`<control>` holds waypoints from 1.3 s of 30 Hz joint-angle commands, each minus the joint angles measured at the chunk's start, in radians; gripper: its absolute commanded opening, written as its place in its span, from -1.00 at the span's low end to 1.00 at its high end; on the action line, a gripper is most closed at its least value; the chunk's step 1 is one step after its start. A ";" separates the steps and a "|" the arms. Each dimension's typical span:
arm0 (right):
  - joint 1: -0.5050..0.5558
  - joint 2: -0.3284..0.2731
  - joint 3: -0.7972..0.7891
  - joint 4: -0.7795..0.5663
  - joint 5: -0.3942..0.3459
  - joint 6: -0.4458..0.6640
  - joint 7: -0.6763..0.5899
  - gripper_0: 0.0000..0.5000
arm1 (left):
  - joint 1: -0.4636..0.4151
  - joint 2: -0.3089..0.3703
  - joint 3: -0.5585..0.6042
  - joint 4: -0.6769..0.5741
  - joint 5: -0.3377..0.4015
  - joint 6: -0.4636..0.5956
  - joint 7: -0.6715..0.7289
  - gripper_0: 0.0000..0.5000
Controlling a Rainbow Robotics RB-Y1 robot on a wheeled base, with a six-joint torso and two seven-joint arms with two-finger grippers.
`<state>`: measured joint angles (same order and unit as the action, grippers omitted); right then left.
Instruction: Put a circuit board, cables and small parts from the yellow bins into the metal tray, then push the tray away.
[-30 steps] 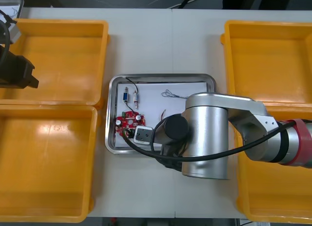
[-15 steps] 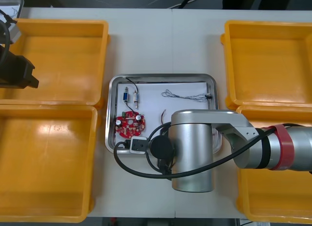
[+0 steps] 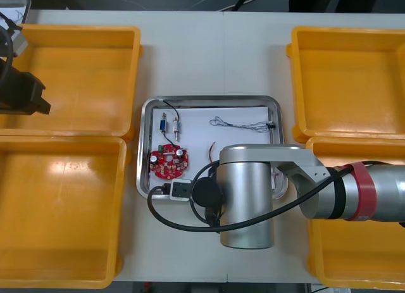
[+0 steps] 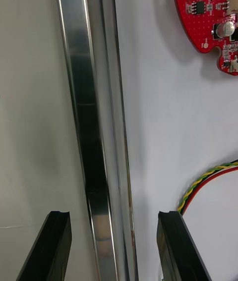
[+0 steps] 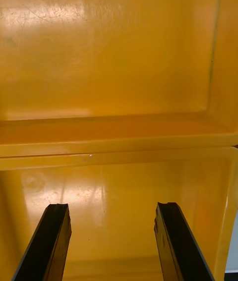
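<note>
Over the last second the right arm [image 3: 247,198] has drawn back toward the near edge of the worktop [image 3: 209,59] and a little toward its left edge. Most of that happened early, and the last half second added only a small shift. The retreat has uncovered a thin, grey-looking cable [image 3: 243,123] lying in the far right part of the metal tray [image 3: 209,99]. The tray sits mid-worktop between the yellow bins [image 3: 69,84].

The tray also holds a red circuit board [image 3: 168,162] by its near left corner. Small metal parts [image 3: 176,124] and a black cable [image 3: 168,105] lie toward its far left corner. A red and yellow cable [image 4: 208,184] lies on the white floor just beside the inner right jaw. What shows of the bins looks bare.

In the right wrist view the right jaws are spread and stand astride the tray's near rim. One is over bare worktop and the other over the tray's floor, with only the rim between them. Whether either touches the metal I cannot tell.

Loading looks finished, and I read the pull-back as the arm setting itself behind the near rim for the push toward the far edge. The red and yellow cable lies close enough to the inner jaw that it might snag.

The left jaws, spread and empty, hang at the worktop's left edge over the wall dividing the two bins there.
</note>
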<state>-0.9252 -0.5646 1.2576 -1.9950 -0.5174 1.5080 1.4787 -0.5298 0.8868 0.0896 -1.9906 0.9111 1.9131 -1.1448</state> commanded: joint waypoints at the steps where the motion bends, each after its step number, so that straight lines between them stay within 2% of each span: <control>1: -0.035 0.040 0.019 0.013 0.011 -0.009 0.049 1.00 | 0.016 0.009 0.015 -0.031 -0.009 0.007 -0.095 1.00; 13: -0.035 0.052 0.026 0.027 0.011 -0.012 0.063 1.00 | 0.016 0.009 0.015 -0.031 -0.009 0.007 -0.095 1.00; 15: -0.035 0.052 0.029 0.027 0.011 -0.014 0.066 0.86 | 0.016 0.009 0.015 -0.031 -0.009 0.007 -0.095 1.00; 20: -0.035 0.051 0.031 0.027 0.011 -0.017 0.074 0.78 | 0.016 0.009 0.015 -0.031 -0.009 0.007 -0.095 1.00; 22: -0.035 0.052 0.032 0.027 0.011 -0.017 0.074 0.61 | 0.016 0.009 0.015 -0.031 -0.009 0.007 -0.095 1.00; 23: -0.035 0.051 0.034 0.027 0.010 -0.017 0.075 0.45 | 0.016 0.009 0.015 -0.031 -0.009 0.007 -0.095 1.00; 24: -0.035 0.052 0.034 0.027 0.010 -0.017 0.075 0.17 | 0.016 0.009 0.015 -0.031 -0.009 0.007 -0.095 1.00; 25: -0.035 0.052 0.034 0.027 0.010 -0.017 0.075 -0.39 | 0.016 0.009 0.015 -0.031 -0.009 0.007 -0.095 1.00; 26: -0.035 0.051 0.034 0.027 0.010 -0.017 0.075 -0.63 | 0.016 0.009 0.015 -0.031 -0.009 0.007 -0.095 1.00; 27: -0.035 0.052 0.034 0.027 0.010 -0.017 0.075 -0.63 | 0.016 0.009 0.015 -0.031 -0.009 0.007 -0.095 1.00; 28: -0.035 0.052 0.034 0.027 0.008 -0.017 0.075 -0.83 | 0.016 0.009 0.015 -0.031 -0.009 0.007 -0.095 1.00; 29: -0.035 0.051 0.034 0.027 0.007 -0.017 0.075 -0.94 | 0.016 0.009 0.015 -0.031 -0.009 0.007 -0.095 1.00; 30: -0.035 0.051 0.034 0.027 0.002 -0.019 0.075 -1.00 | 0.016 0.009 0.015 -0.031 -0.009 0.007 -0.095 1.00; 34: -0.035 0.048 0.034 0.027 0.002 -0.017 0.077 -1.00 | 0.016 0.009 0.015 -0.031 -0.009 0.007 -0.095 1.00; 39: -0.038 0.038 0.034 0.027 0.042 -0.019 0.080 -1.00 | 0.016 0.009 0.015 -0.031 -0.009 0.007 -0.095 1.00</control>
<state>-0.9278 -0.5342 1.2774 -1.9602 -0.5035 1.4996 1.5085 -0.5262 0.8868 0.0896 -1.9924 0.9107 1.9131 -1.1449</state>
